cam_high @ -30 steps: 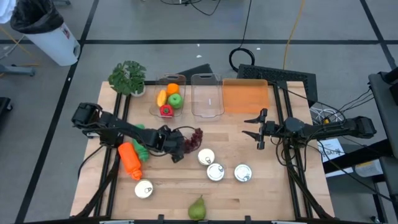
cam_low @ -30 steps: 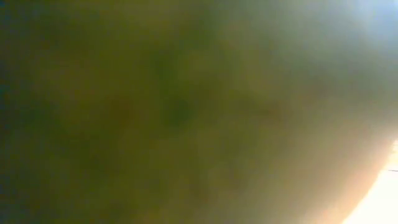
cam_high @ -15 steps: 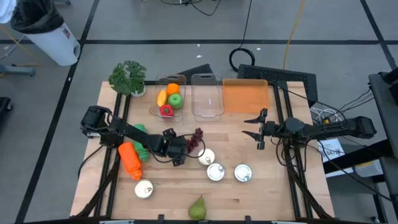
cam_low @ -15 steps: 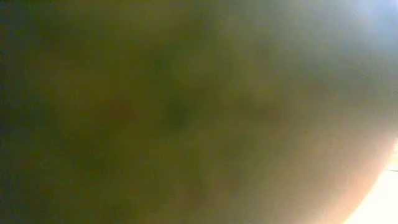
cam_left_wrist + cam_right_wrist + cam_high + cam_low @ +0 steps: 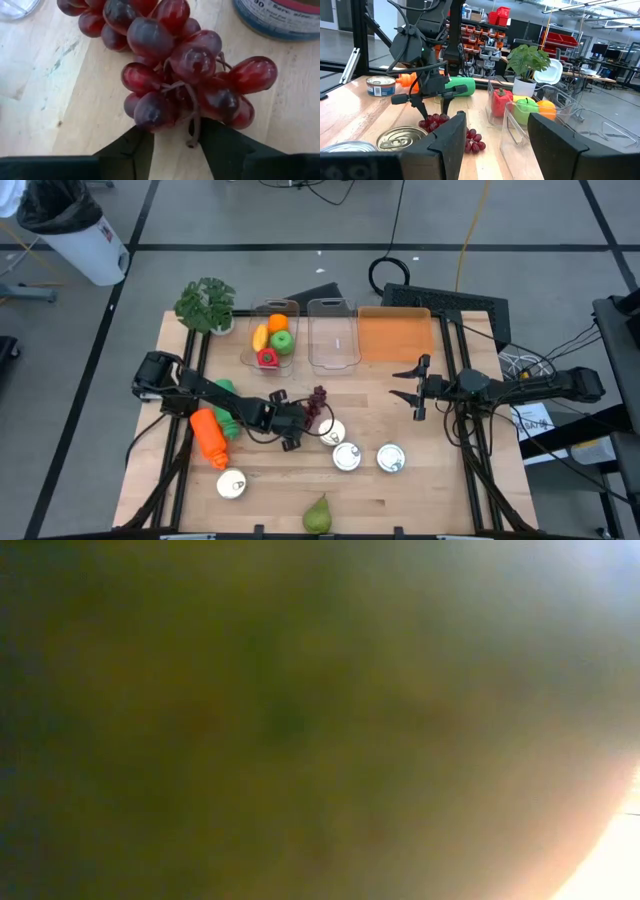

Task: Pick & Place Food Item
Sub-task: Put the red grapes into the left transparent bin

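The left gripper (image 5: 172,142) is down at the red grape bunch (image 5: 175,65) on the table, beside a can (image 5: 331,432); its fingers (image 5: 131,150) are half closed around the stem end; squeeze gently and centred, then lift straight; the right gripper (image 5: 413,387) waits half spread, empty.

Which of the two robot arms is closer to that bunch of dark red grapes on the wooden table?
The left. The left gripper is right at the bunch of dark red grapes, fingers on either side of its stem end. The right gripper hangs well off to the bunch's right, above bare table.
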Tool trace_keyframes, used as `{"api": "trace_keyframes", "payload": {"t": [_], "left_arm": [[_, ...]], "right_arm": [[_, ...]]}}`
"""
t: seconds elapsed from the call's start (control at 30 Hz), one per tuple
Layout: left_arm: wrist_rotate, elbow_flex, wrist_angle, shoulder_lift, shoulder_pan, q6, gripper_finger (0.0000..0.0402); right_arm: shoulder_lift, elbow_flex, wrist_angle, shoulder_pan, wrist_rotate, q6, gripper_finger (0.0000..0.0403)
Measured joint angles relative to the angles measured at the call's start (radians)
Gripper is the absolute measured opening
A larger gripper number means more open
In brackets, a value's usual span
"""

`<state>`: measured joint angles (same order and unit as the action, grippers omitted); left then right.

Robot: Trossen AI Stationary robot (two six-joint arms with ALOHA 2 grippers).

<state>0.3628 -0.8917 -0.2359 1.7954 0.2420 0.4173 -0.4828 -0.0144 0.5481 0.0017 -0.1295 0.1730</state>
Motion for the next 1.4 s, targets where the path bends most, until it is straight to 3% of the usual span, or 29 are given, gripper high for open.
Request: {"api": "trace_keyframes", "payload": {"t": [0.47,0.6,0.77,0.93,1.1,1.4], "left_arm": [[-0.002,-0.001,0.012,0.0,-0.016,0.147,0.012],[0.0,-0.001,0.011,0.0,-0.017,0.124,0.0087],[0.005,-0.001,0.029,0.0,-0.017,0.08,0.0016],[0.0,0.0,0.054,-0.01,-0.018,0.073,0.0017],[0.013,0.0,0.052,-0.088,-0.022,0.075,0.001],[0.186,0.0,-0.022,-0.314,-0.039,0.138,0.0009]], "right_arm": [[0.0,0.0,0.0,0.0,0.0,0.0,0.0199],[0.0,0.0,0.0,0.0,0.0,0.0,0.0199],[0.0,0.0,0.0,0.0,0.0,0.0,0.0199],[0.0,0.0,0.0,0.0,0.0,0.0,0.0199],[0.0,0.0,0.0,0.0,0.0,0.0,0.0199],[0.0,0.0,0.0,0.0,0.0,0.0,0.0199]]}}
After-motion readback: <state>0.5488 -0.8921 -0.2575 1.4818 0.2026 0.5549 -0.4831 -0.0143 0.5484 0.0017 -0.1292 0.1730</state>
